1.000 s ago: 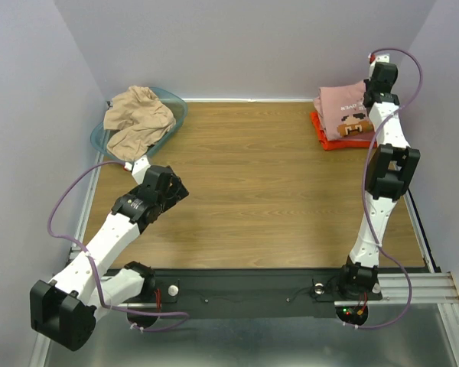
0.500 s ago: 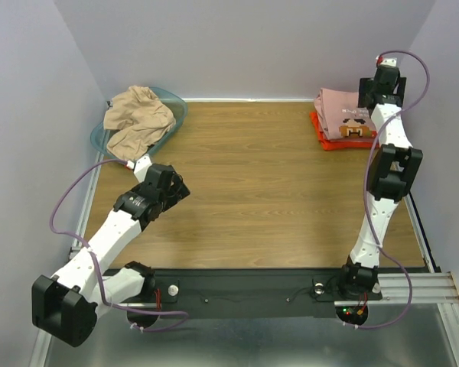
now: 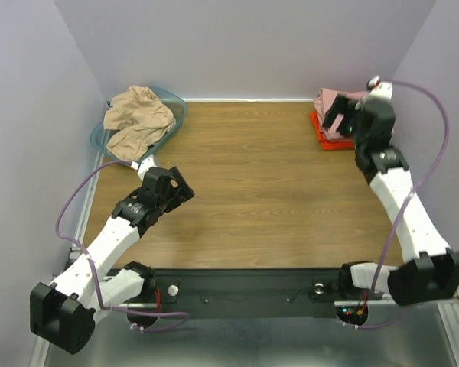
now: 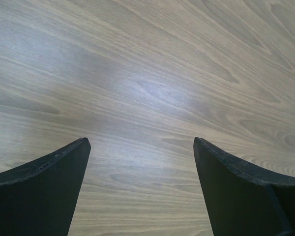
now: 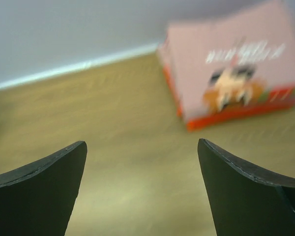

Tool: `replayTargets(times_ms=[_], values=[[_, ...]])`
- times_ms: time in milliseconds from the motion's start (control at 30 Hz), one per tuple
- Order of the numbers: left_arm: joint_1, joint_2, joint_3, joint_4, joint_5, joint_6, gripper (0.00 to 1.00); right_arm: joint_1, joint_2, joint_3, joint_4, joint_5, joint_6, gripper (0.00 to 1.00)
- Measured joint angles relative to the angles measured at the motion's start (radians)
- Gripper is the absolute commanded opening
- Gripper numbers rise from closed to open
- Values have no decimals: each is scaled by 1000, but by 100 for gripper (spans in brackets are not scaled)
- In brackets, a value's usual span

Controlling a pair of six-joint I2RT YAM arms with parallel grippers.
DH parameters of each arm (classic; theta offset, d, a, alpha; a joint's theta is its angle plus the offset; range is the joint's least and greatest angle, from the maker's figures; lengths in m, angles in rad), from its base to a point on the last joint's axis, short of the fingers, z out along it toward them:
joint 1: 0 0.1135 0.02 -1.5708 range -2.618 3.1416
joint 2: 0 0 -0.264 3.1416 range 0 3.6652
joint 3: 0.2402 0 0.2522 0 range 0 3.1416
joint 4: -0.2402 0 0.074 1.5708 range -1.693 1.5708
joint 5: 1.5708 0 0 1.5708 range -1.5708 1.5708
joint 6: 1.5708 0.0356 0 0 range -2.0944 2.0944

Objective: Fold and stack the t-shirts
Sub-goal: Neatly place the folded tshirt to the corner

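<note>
A folded dusty pink t-shirt [image 5: 236, 59] with a printed picture lies on a folded bright orange t-shirt [image 5: 226, 117] at the far right corner; the same stack [image 3: 323, 102] is partly hidden behind my right arm in the top view. My right gripper [image 3: 330, 121] [image 5: 142, 147] hovers open just left of the stack, holding nothing. A crumpled tan-beige t-shirt [image 3: 136, 118] is heaped in the teal basket [image 3: 177, 108] at the far left. My left gripper [image 3: 182, 191] [image 4: 142, 142] is open over bare wood, short of the basket.
The wooden table [image 3: 252, 176] is walled at the back and both sides. A metal rail [image 3: 413, 287] runs along the near edge by the arm bases. Purple cables loop beside both arms.
My right gripper has let go of the pink shirt, opened, and drawn back left off the stack, its elbow swinging down to the right. The left arm has barely shifted.
</note>
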Motion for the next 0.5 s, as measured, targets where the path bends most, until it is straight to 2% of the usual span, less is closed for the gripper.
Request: replayTargets(times_ms=[67,167,300,400,500], values=[[0,0,-8,6,11,3,98,63,-149,-214,4,-38,90,100],[0,-1,-17,24,26,3,98,64,-304,-484,-31,-70,193,100],[0,-20,-42,41,36,0,98,54,-431,-731,-78,-100,292,100],[0,-55,-72,49,37,-11,99,54,-546,-827,-108,-115,340,100],[1,-79,-85,51,53,-20,98,54,-644,-840,-109,-117,365,100]])
